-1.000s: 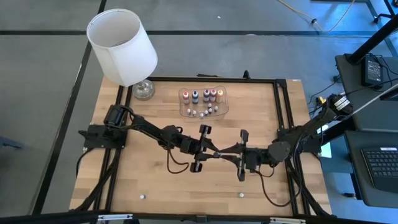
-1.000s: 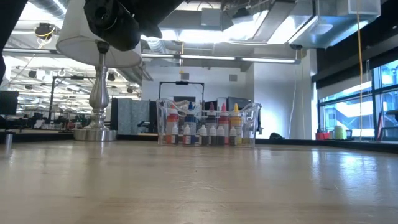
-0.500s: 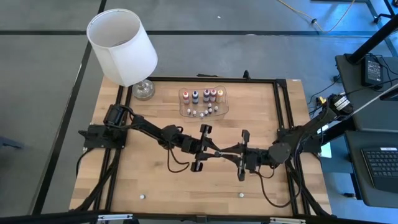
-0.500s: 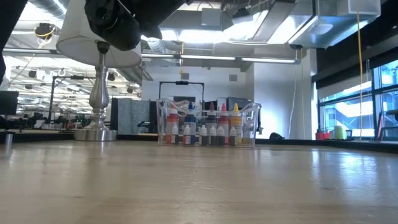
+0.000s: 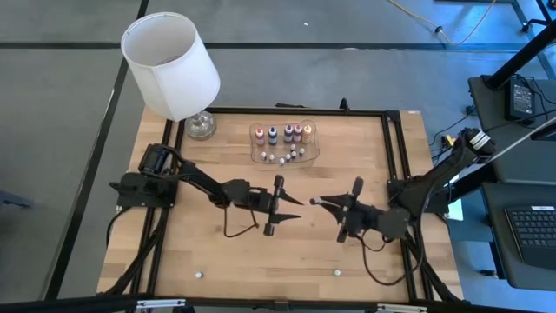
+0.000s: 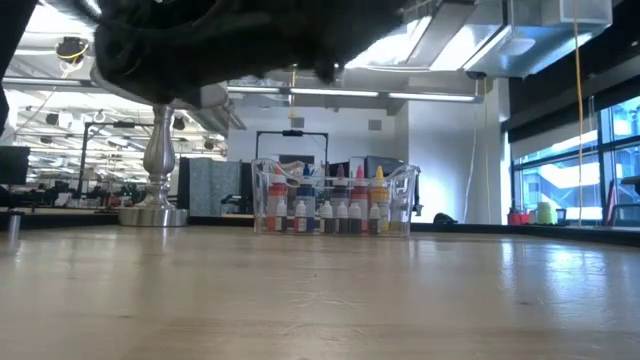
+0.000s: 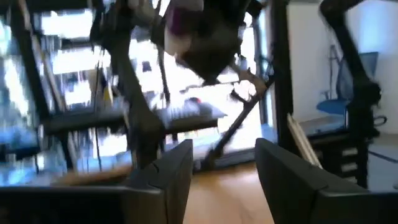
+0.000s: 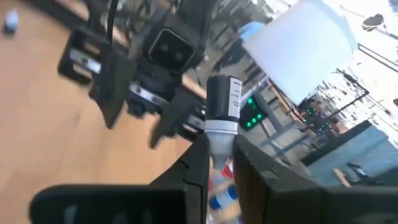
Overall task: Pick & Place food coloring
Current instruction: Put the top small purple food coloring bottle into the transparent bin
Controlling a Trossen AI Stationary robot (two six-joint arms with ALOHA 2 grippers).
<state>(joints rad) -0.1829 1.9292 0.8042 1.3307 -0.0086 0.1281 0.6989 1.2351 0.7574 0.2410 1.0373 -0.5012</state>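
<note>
My right gripper hangs over the table's middle, pointing at the left arm, and is shut on a tiny black-and-white food coloring bottle. My left gripper faces it a short gap away, open and empty. The other food coloring bottles, red, blue, purple, orange and small whitish ones, stand upright in a shallow clear tray near the table's far edge. The low view shows them in a row behind the tray's wall. My right gripper pinches the small bottle between its two fingers by the end below its white collar. The smooth black end sticks out past the fingertips. The fingers come level from the table's right, and the bottle is lifted clear of the table.
A white-shaded lamp stands on its metal base at the far left corner, left of the tray. A black frame runs round the wooden table. Bare wood lies on the near half.
The two grippers, which met tip to tip over the table's middle, have drawn apart. The left one has moved down, and the right one toward the right edge with the small bottle. In the low view a dark arm now spreads across the top.
</note>
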